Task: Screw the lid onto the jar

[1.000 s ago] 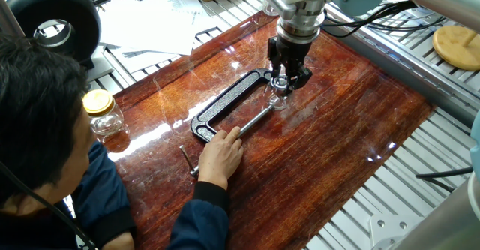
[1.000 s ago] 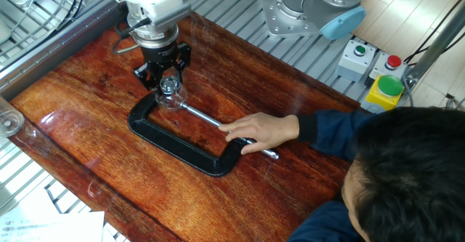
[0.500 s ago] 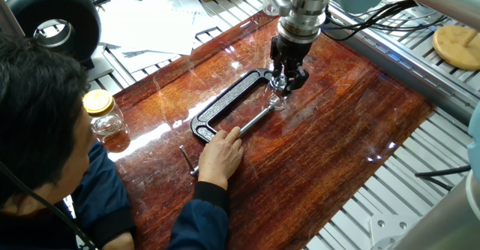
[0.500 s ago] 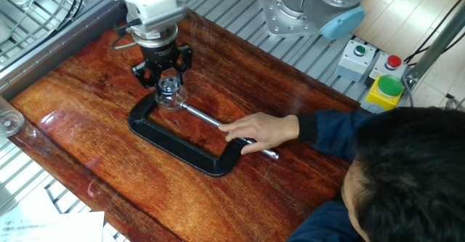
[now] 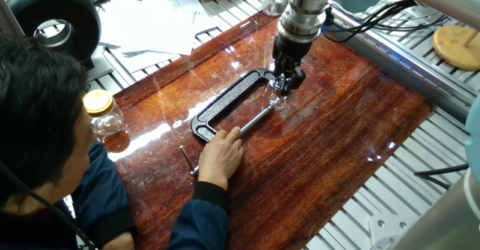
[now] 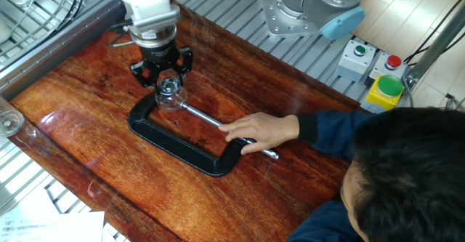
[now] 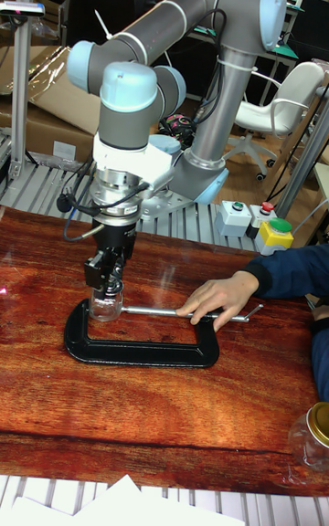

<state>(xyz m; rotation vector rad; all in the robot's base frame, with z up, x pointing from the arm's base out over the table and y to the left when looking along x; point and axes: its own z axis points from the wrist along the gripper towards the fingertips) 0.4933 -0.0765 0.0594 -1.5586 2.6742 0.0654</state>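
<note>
Black two-finger gripper (image 6: 168, 82), closed on the small round silver lid (image 6: 168, 87) atop the tiny clear glass jar (image 6: 171, 98), has rotated about its vertical axis since the earlier frames: in one fixed view its finger assembly now presents a narrower profile (image 5: 287, 76).

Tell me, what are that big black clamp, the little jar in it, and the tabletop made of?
The clamp looks like black-painted cast metal, with a bare shiny steel screw rod. The jar seems clear glass: you see through it and it glints. The tabletop looks like reddish wood under glossy varnish, mirroring the lights.
</note>
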